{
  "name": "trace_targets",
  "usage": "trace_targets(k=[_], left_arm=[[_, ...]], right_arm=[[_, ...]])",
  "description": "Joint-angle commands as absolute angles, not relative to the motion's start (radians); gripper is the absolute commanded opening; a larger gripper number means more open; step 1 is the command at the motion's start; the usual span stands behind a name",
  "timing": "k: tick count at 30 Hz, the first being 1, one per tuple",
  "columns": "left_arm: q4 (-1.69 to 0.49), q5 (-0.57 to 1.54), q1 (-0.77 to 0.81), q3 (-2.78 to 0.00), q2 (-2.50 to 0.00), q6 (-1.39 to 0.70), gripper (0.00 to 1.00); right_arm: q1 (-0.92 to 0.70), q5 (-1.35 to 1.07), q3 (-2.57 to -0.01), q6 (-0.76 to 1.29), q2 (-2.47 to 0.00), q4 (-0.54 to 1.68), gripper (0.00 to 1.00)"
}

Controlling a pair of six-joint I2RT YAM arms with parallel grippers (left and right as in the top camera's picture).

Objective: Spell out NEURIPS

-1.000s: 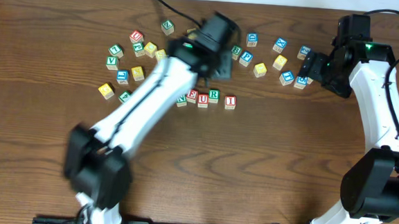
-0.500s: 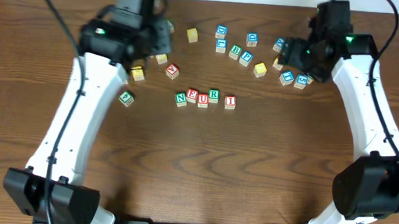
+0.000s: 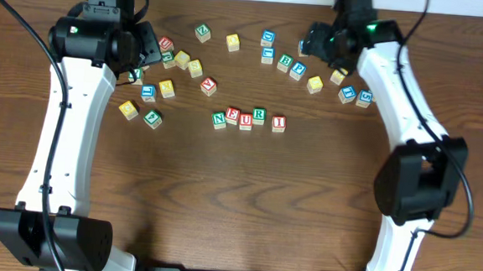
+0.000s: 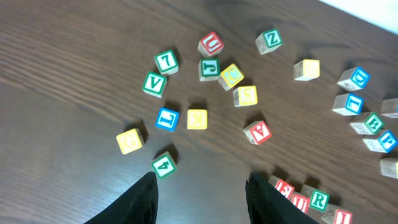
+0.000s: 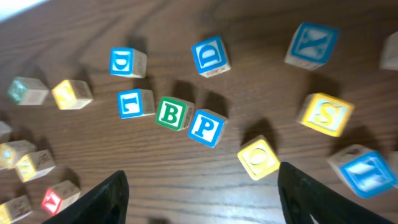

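Observation:
Five cubes stand in a row mid-table: N point(image 3: 219, 119), E point(image 3: 233, 115), U point(image 3: 246, 119), R point(image 3: 259, 116), I point(image 3: 278, 122). The row's right end shows in the left wrist view point(image 4: 319, 199). The blue P cube point(image 3: 298, 69) point(image 5: 206, 127) lies at the back beside a green B cube point(image 5: 174, 113). A yellow S cube point(image 5: 326, 114) lies right of P. My left gripper point(image 3: 138, 60) point(image 4: 202, 180) is open and empty, high over the left cluster. My right gripper point(image 3: 315, 37) point(image 5: 202, 186) is open and empty, above the table just in front of P.
Other letter cubes lie scattered at the back left, such as V point(image 4: 153, 84), L point(image 4: 166, 119) and a green 4 point(image 4: 163, 165). A yellow O cube point(image 5: 259, 157), blue D point(image 5: 209, 56) and X point(image 5: 311, 45) lie around P.
My left arm swung from the table's middle to the back left. My right arm moved left, from the right cluster to over the P cube. The row has not moved.

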State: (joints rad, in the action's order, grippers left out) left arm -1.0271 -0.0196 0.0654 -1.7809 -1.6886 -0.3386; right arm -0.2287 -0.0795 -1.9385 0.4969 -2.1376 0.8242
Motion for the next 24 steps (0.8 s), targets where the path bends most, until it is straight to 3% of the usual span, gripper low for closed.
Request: trace_targets(k=[1, 14, 24], left_arm=[[-1.040, -0.062, 0.062, -1.781, -1.679, -0.325, 0.46], [-1.040, -0.064, 0.062, -1.758, -1.679, -0.325, 0.46], [-1.041, -0.064, 0.062, -1.758, -1.679, -0.326, 0.46]], right_arm=[[-0.255, -0.081, -1.950, 0.548, -2.164, 0.801, 0.69], [-0.284, -0.049, -1.950, 0.599, -2.278, 0.763, 0.55], [-0.288, -0.013, -1.949, 0.623, -2.340, 0.734, 0.55]])
